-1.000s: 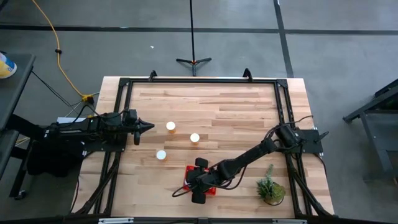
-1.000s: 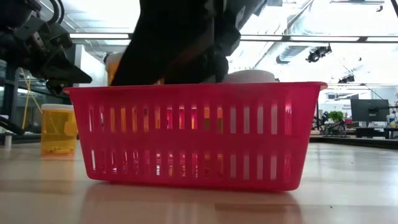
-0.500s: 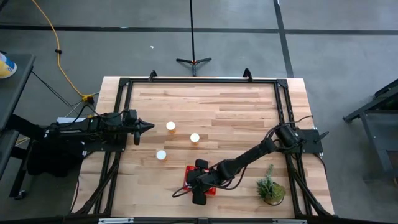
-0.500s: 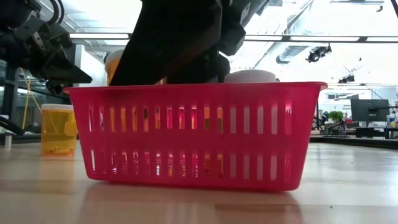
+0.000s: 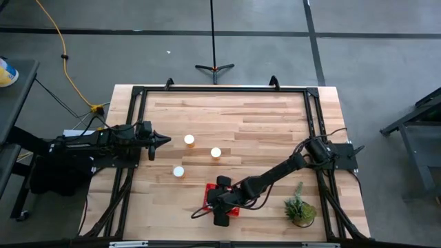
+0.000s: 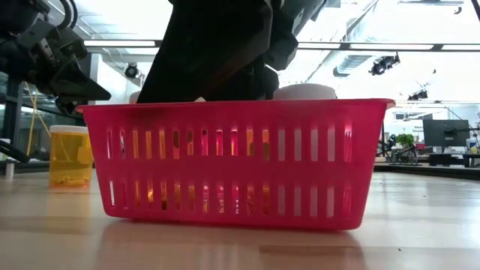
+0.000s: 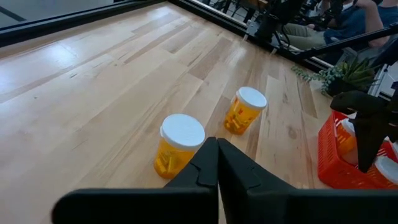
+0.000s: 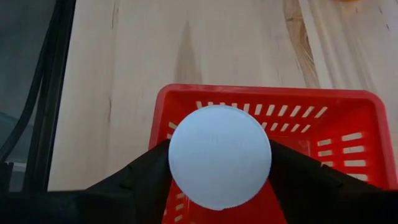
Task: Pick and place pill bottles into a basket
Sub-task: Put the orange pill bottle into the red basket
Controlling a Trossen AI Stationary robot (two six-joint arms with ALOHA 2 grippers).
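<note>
Right gripper point(image 8: 219, 163) over basket point(image 8: 348, 106), fingers flanking white-capped pill bottle point(image 8: 219, 163) low inside; cannot tell if grip released. Three bottles upright on table point(image 5: 241, 117) mid-left, awaiting pickup. Left gripper point(image 7: 217, 168) closed, empty, parked beside them, clear of right arm's work

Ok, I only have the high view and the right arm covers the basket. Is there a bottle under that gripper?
Observer: Yes. The right wrist view shows a pill bottle's white cap directly under the right gripper, above the inside of the basket.
Operator: Anything else in the basket?
Observer: The low view shows another cap just above the basket's rim.
Operator: And the left gripper?
Observer: In the left wrist view the left gripper is shut and empty, with two upright bottles on the table ahead of it.
</note>
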